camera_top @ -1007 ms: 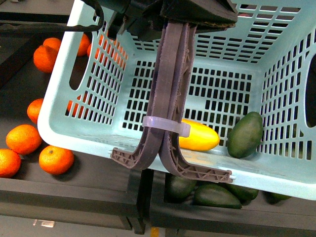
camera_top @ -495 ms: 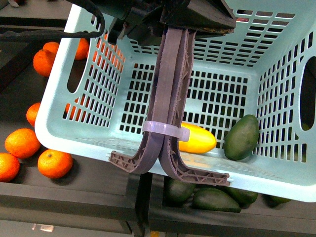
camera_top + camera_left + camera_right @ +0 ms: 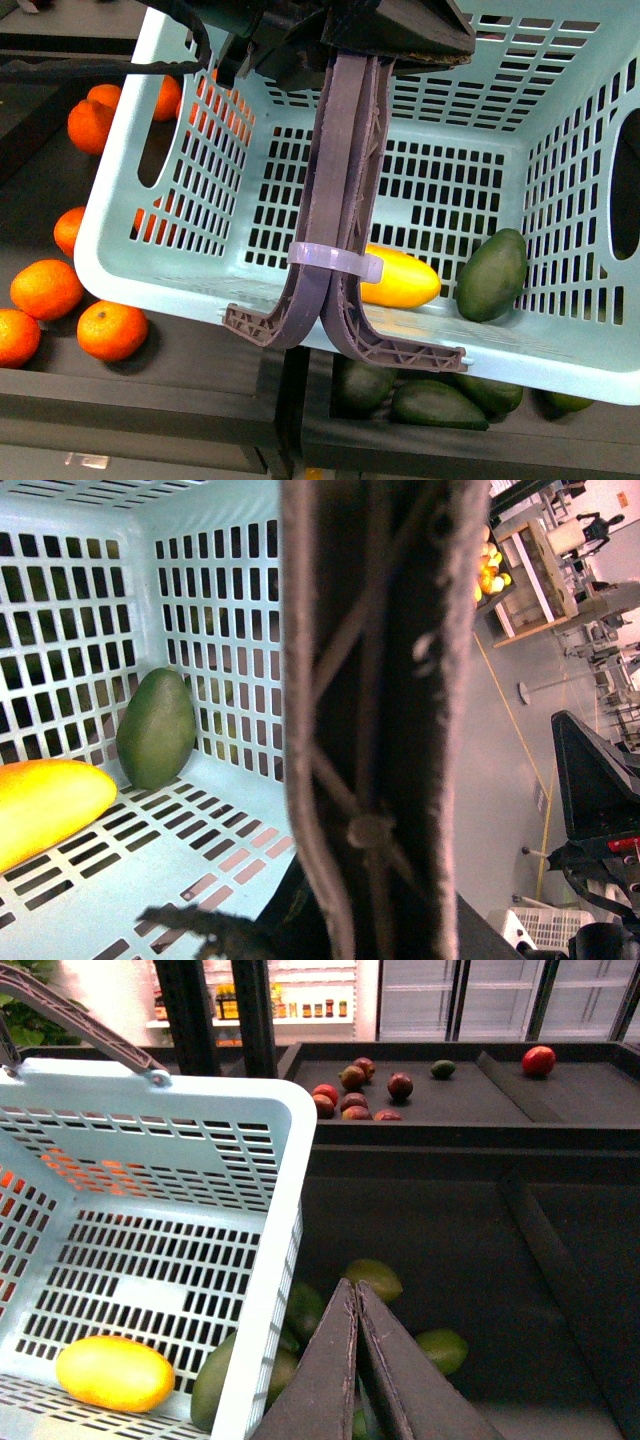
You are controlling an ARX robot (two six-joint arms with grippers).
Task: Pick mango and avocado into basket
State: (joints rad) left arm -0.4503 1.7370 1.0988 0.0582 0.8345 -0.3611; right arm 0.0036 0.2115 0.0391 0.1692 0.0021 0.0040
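Observation:
The light blue basket (image 3: 150,290) hangs tilted in the front view. Its two brown-purple handles (image 3: 340,200), tied together with a white zip-tie (image 3: 335,262), run up into my left gripper (image 3: 365,50), which is shut on them. Inside, the yellow mango (image 3: 400,280) lies on the slotted floor with the dark green avocado (image 3: 492,275) beside it, slightly apart. In the left wrist view the handles (image 3: 380,730) fill the middle, with the mango (image 3: 45,805) and avocado (image 3: 157,728) behind them. My right gripper (image 3: 352,1290) is shut and empty, just outside the basket's rim (image 3: 280,1240).
Several oranges (image 3: 45,288) lie in the black bin to the left, below the basket. Green fruits (image 3: 435,400) fill the bin under its front edge, and some (image 3: 440,1348) lie below my right gripper. A farther bin holds dark red fruits (image 3: 355,1090).
The basket has swayed slightly up and to the left, then settled. The mango and avocado shifted a little with it. My left gripper keeps its hold on the handles.

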